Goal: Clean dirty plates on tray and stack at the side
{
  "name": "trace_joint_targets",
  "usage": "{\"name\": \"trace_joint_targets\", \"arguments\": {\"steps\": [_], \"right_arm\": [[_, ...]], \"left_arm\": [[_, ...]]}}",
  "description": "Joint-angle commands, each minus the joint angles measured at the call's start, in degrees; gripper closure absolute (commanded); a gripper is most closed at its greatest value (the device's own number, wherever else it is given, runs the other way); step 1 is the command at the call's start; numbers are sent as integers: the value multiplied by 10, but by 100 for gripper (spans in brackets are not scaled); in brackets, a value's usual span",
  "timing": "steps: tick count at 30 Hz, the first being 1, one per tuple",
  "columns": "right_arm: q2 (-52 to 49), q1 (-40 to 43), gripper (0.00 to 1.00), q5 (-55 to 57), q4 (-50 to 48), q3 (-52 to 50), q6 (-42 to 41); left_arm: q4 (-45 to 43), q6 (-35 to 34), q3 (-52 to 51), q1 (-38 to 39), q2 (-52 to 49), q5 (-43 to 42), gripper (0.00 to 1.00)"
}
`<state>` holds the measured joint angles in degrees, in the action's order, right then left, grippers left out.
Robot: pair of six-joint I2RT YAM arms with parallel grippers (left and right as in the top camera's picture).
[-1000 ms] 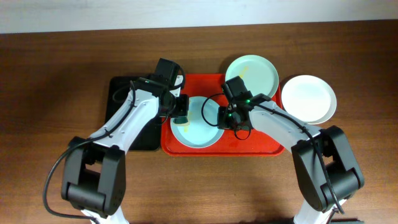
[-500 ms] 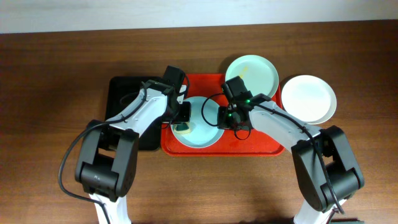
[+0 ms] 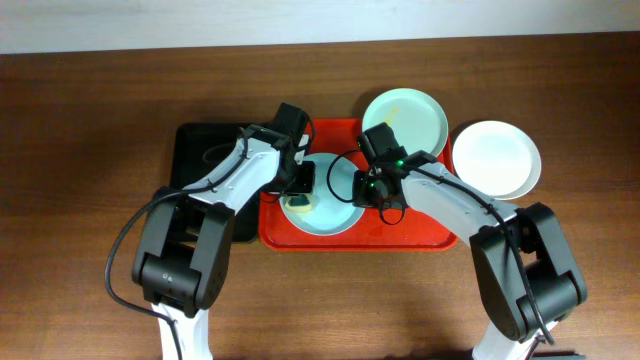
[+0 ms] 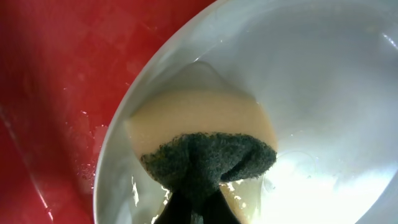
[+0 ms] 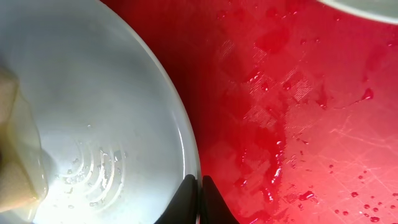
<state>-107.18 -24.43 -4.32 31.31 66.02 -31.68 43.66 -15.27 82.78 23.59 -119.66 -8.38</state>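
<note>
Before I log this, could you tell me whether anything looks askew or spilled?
The mint green plate straddles the far rim of the red tray, partly outside it, and water droplets are spattered across the tray floor.

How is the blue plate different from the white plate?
The blue plate lies on the red tray; the white plate sits on the table beside it. The blue plate has a sponge in it, and the right hand pinches its rim; the white plate is bare and untouched. Both are round, shallow and the same size.
</note>
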Motion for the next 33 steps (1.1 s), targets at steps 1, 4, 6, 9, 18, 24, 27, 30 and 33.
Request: {"name": "trace_joint_targets", "arguments": {"steps": [1,4,6,9,18,24,27,30,33], "right_arm": [[9,-4,96,-10,-3,-9,-1],[9,-4,96,-11,-3,-9,-1],[9,-4,96,-14,-3,-9,-1],[9,-4,96,-14,-3,-9,-1],[9,-4,96,-14,-3,-10,-1],[9,-4,96,-14,-3,-10,-1],[9,-4,96,-14,-3,-10,-1],[9,-4,96,-14,-3,-10,-1],[9,-4,96,-14,-3,-10,-1]], "left_arm": [[-7,-5,-31,28,-74,-93,100],[-7,5,-28,23,-74,-132,100],[-7,34,-21,15,-74,-186,100],[-5,47,-13,3,-74,-229,100],[32,46,19,-20,31,-90,100],[42,46,19,-20,121,-12,100],[42,33,18,-20,123,-12,100],[38,29,13,-15,109,-12,100],[37,24,12,-3,89,-10,100]]}}
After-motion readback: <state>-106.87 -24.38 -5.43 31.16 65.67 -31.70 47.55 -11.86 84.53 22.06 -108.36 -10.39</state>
